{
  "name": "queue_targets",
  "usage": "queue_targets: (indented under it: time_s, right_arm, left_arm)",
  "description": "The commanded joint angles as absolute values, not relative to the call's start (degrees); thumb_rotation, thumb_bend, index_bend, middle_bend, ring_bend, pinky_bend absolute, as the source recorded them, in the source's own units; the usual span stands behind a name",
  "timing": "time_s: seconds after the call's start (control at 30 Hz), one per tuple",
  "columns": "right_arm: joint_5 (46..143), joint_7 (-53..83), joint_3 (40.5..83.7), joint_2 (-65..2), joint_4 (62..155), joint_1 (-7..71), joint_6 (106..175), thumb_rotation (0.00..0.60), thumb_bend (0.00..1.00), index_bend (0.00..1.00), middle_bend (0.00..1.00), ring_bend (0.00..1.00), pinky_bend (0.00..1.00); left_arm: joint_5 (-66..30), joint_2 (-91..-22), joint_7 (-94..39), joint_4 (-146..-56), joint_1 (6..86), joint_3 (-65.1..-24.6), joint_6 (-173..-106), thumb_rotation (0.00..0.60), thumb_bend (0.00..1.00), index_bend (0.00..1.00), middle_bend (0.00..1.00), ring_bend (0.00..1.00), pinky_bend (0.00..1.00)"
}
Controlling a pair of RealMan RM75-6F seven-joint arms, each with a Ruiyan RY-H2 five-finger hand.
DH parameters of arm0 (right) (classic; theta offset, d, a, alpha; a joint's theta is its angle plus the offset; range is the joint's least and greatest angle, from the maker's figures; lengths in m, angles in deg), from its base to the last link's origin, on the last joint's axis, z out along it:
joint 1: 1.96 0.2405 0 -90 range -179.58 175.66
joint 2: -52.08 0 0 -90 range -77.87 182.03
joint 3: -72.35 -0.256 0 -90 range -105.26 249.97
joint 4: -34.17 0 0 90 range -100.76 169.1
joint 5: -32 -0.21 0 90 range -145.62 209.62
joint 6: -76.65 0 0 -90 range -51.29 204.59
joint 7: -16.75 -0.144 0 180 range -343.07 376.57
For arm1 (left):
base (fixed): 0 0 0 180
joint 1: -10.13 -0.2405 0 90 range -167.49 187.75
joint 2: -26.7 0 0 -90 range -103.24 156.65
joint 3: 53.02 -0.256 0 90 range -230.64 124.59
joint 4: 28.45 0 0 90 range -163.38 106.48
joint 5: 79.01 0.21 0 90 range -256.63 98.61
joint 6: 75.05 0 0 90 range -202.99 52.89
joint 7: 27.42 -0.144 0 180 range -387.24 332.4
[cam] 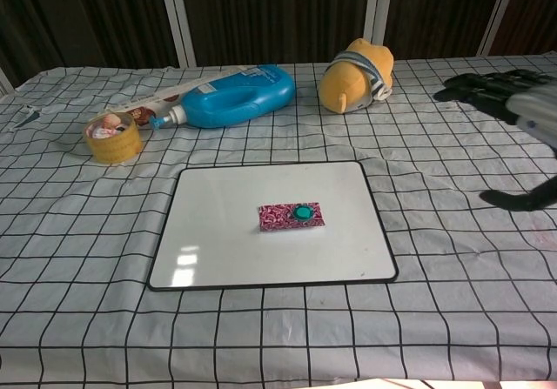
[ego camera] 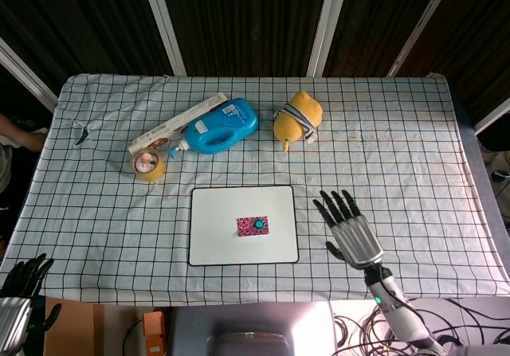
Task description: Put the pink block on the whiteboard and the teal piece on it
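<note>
The pink patterned block [ego camera: 253, 226] [cam: 291, 216] lies flat near the middle of the whiteboard [ego camera: 215, 244] [cam: 218, 250]. On its right half sits the small round teal piece [ego camera: 258, 225] [cam: 302, 212]. My right hand [ego camera: 351, 232] [cam: 509, 97] hovers off the board to the right, fingers spread wide and holding nothing. At the bottom left corner of the head view my left hand [ego camera: 22, 280] hangs below the table's front edge with its fingers apart and empty.
A blue bottle [ego camera: 219, 127] [cam: 233, 95], a long white box [ego camera: 177, 123], a tape roll [ego camera: 148, 164] [cam: 112, 137] and a yellow plush toy [ego camera: 297, 119] [cam: 358, 75] lie behind the board on the checked cloth [ego camera: 398, 157].
</note>
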State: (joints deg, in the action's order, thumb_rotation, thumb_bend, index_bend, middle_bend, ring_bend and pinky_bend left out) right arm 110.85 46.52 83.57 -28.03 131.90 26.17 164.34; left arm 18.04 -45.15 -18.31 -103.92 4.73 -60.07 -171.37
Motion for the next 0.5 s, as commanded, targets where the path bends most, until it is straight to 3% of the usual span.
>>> queue_targets:
  time_s: [0.03, 0.23, 0.5]
  right_arm:
    - [116.7, 36.0, 90.2, -22.4, 124.7, 14.4, 174.2, 0.6, 0.2, 0.05, 0.0, 0.0, 0.0]
    - [117.9, 25.3, 88.0, -24.8, 114.7, 9.0, 176.0, 0.6, 0.2, 0.05, 0.0, 0.0, 0.0]
    - [121.0, 23.8, 85.9, -24.5, 113.5, 7.7, 173.6, 0.6, 0.2, 0.05, 0.0, 0.0, 0.0]
  left_arm:
    - [18.1, -45.3, -20.0, -104.2, 4.3, -60.0, -171.7, 0.6, 0.35, 0.0, 0.0, 0.0, 0.0]
    - [19.2, -45.4, -21.5, -104.7, 4.4, -59.9, -172.2, 0.6, 0.35, 0.0, 0.0, 0.0, 0.0]
    - [19.7, -45.8, -23.4, -104.9, 4.3, -60.3, -171.8, 0.6, 0.35, 0.0, 0.0, 0.0, 0.0]
